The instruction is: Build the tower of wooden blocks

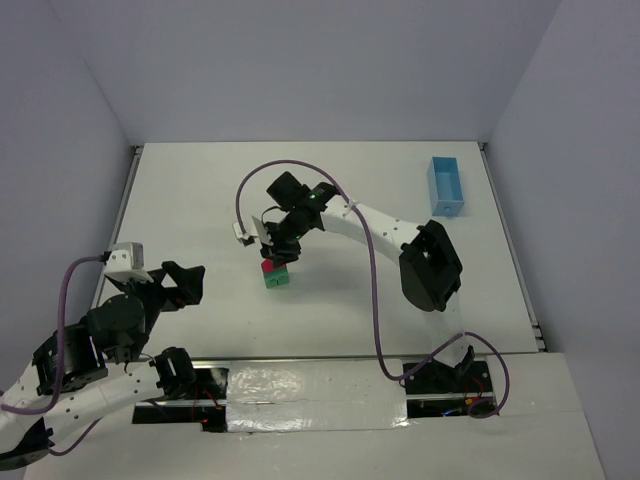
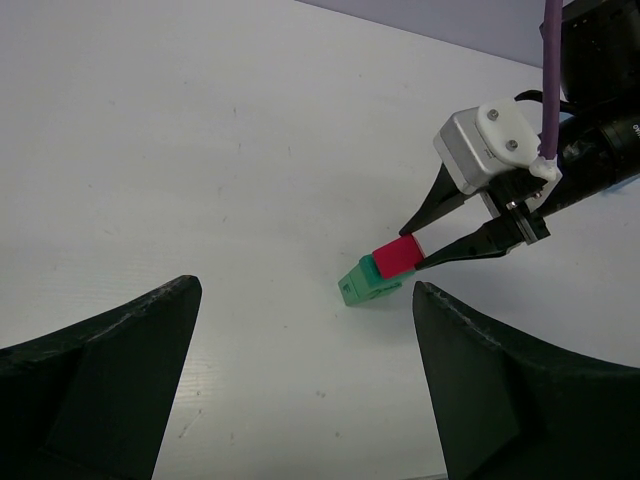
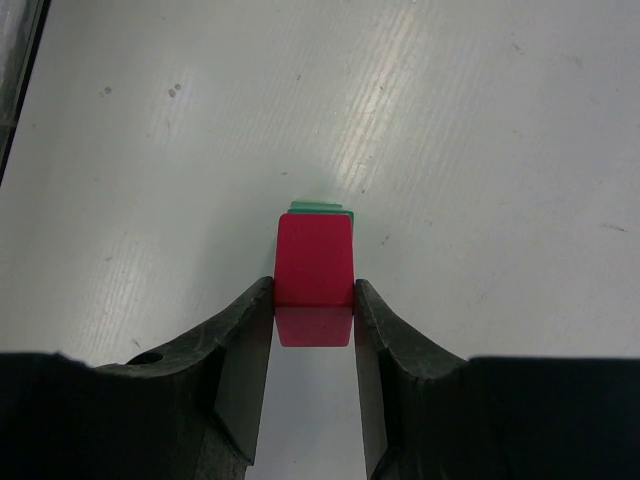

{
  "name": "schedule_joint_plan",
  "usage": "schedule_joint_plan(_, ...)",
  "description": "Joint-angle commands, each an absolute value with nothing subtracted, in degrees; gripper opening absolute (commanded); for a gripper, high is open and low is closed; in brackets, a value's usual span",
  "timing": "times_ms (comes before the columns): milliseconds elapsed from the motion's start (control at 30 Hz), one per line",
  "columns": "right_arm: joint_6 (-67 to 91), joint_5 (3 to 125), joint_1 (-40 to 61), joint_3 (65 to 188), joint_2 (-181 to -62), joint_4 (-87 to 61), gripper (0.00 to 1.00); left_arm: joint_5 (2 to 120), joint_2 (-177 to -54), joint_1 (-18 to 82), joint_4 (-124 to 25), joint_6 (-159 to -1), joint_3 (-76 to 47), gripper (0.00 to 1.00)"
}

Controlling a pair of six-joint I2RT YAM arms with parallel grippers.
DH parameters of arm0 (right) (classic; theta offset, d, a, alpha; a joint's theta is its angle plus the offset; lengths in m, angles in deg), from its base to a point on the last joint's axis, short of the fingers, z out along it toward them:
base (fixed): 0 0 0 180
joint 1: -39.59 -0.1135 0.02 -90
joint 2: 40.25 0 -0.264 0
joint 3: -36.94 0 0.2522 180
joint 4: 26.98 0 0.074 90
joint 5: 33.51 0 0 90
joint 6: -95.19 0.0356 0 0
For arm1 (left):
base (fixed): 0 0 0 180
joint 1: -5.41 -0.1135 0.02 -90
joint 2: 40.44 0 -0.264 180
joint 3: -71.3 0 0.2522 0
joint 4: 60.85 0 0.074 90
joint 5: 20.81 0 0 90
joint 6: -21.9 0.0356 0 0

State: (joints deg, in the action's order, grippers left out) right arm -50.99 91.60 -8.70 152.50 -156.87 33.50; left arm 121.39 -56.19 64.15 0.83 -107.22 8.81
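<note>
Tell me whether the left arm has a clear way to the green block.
Probably yes: the open left gripper faces the green block across bare table, though the right gripper, clamped on the red block above it, crowds the top.

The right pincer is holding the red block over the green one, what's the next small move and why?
Probably ease the right pincer open to let go. The red block looks squared over the green block and appears to rest on it in the left wrist view, so a longer grip adds nothing.
</note>
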Motion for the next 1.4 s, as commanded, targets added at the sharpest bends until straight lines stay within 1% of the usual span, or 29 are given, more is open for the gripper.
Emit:
schedule_joint_plan(0, -50.7, 92.5, -9.5, 153.4, -157.2, 32.4, 0.20, 121.2, -56.3, 64.0, -1.7, -105.9, 8.9, 0.99)
schedule_joint_plan(300, -50.3, 91.9, -9.4, 155.3, -159.1, 33.0, 0.20, 120.8, -56.1, 64.0, -2.1, -105.5, 8.9, 1.00)
schedule_joint_plan(667, -50.1, 92.4, -9.4, 155.1, -158.2, 32.8, 0.22, 120.3, -55.9, 64.0, -2.5, -105.3, 9.0, 1.00)
schedule_joint_plan(700, -50.1, 92.4, -9.5, 155.1, -158.1, 32.8, 0.25, 120.3, -55.9, 64.0, -2.4, -105.2, 9.0, 0.99)
schedule_joint_plan(733, -50.1, 92.4, -9.4, 155.1, -157.9, 32.8, 0.45, 120.3, -55.9, 64.0, -2.4, -105.1, 9.1, 0.99)
schedule_joint_plan(767, -50.1, 92.4, -9.4, 154.9, -157.9, 32.8, 0.99, 120.3, -56.0, 64.0, -2.4, -105.1, 9.1, 1.00)
schedule_joint_plan(1367, -48.4, 94.8, -9.4, 152.7, -153.7, 30.6, 1.00, 119.7, -56.3, 64.0, -3.1, -104.5, 9.3, 0.99)
